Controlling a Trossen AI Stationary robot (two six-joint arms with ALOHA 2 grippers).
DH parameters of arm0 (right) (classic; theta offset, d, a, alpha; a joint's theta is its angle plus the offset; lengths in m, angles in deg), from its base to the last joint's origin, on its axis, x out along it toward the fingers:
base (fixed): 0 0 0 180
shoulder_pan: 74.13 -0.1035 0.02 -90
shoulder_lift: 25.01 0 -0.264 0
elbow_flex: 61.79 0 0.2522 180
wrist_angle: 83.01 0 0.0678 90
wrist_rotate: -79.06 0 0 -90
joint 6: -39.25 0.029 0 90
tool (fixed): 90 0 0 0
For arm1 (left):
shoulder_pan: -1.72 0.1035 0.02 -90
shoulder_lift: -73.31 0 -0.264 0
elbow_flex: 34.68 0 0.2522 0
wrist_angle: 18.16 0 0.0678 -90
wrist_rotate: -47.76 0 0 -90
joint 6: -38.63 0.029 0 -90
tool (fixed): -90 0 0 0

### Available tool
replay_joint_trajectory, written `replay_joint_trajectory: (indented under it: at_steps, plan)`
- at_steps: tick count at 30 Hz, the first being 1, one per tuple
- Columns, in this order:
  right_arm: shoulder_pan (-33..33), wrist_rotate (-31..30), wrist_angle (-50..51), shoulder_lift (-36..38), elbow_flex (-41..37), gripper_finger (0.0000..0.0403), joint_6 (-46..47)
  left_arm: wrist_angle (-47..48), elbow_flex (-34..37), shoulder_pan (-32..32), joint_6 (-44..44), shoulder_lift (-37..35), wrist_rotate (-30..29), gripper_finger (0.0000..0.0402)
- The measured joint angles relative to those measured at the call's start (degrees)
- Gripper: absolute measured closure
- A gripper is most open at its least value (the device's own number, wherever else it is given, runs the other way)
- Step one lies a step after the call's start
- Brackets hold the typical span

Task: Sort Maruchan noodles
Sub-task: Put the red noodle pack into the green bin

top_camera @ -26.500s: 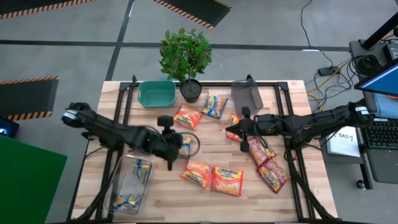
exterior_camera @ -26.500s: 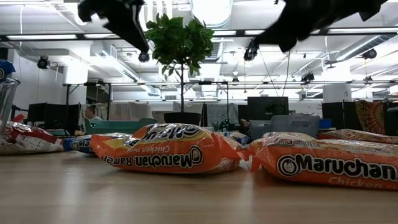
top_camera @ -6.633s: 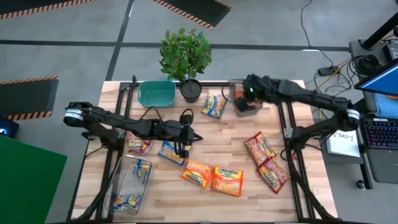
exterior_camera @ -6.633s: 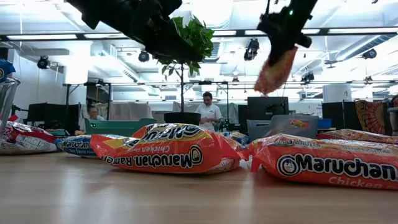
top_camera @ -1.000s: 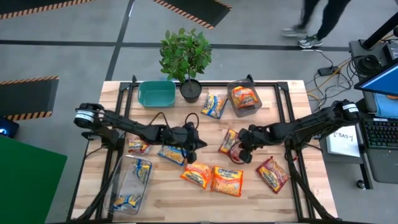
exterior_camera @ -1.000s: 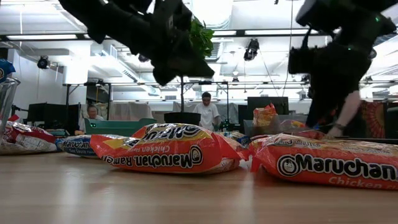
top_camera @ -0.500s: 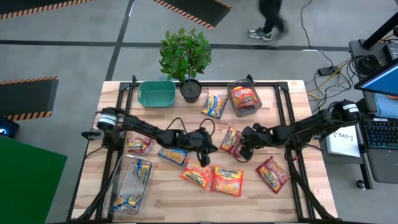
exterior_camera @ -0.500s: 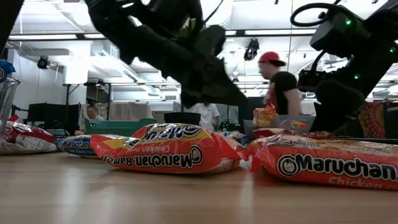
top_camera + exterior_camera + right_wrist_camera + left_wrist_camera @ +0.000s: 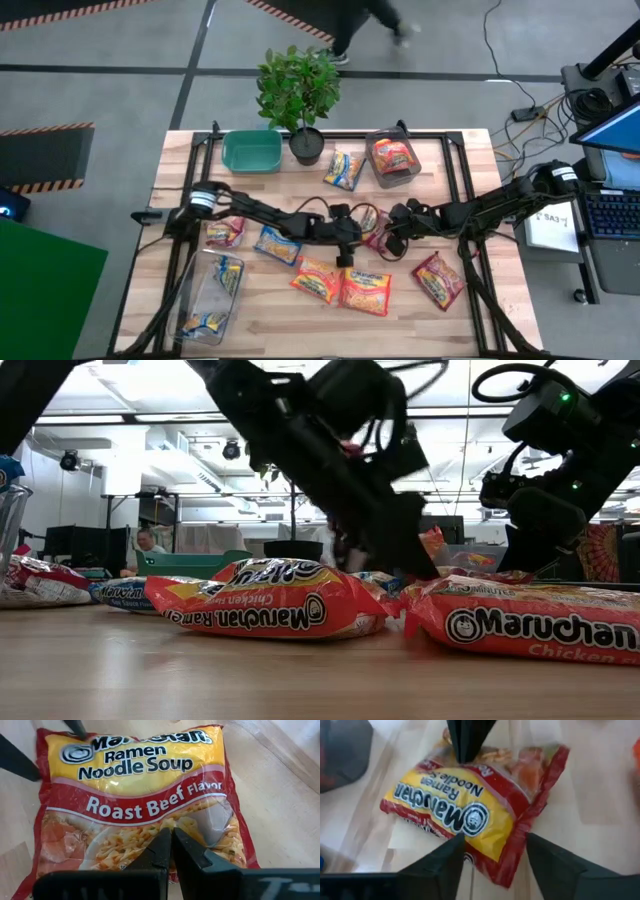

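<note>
A red-and-yellow roast-beef noodle packet [image 9: 371, 222] lies flat at the table's middle, between my two grippers. My right gripper [image 9: 172, 831] comes from the table's right and is shut on the end of the packet [image 9: 135, 795] with the bowl picture. My left gripper [image 9: 492, 845] reaches in from the left and is open. Its fingers stand either side of a corner at the logo end of the packet [image 9: 470, 805]. Two orange packets [image 9: 342, 285] lie side by side on the table nearer the front edge. My right gripper pinches the wrapper on the packet's printed top face [image 9: 172, 820], at the bowl picture near one end, between its fingertips. The fingers slant down from the table's right side. The packet lies flat on the table. I cannot tell whether my left gripper touches the packet.
Another red packet [image 9: 438, 280] lies at the front right; blue ones [image 9: 345, 168] [image 9: 275, 245] lie farther back and left. A clear bin [image 9: 395, 158] holds a red packet and a clear bin [image 9: 215, 295] holds blue ones. A green bin [image 9: 252, 150] and a potted plant [image 9: 297, 100] stand at the back. A person walks behind the table.
My left gripper has gone toward the table's right edge and down to the red packet, rolling a little. Its fingers, closed to a point before, now stand apart. My right gripper has come well down to the packet.
</note>
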Motion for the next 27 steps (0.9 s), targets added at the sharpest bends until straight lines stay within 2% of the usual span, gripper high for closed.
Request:
replay_joint_trajectory:
  at_steps: [6,13,18,25,27]
  plan:
    - [0.0,0.2,0.1,-0.1,0.6,0.0390,-0.3,1.6,-1.4,-0.1,0.2,2.0,-2.6,0.0162]
    - [0.0,0.2,0.0,-0.1,0.7,0.0390,-0.5,1.1,-1.3,0.0,-2.1,2.4,-2.9,0.0179]
    - [0.0,0.2,-0.1,-0.1,0.7,0.0390,-0.6,1.2,-1.3,0.0,-3.0,2.4,-3.0,0.0236]
    - [0.0,0.2,-0.1,0.3,0.7,0.0390,-1.7,1.1,-1.0,0.2,-5.7,2.4,-3.0,0.0377]
    - [0.0,0.3,0.6,1.2,0.9,0.0390,-2.6,0.1,-1.0,0.1,-6.9,2.4,-2.9,0.0393]
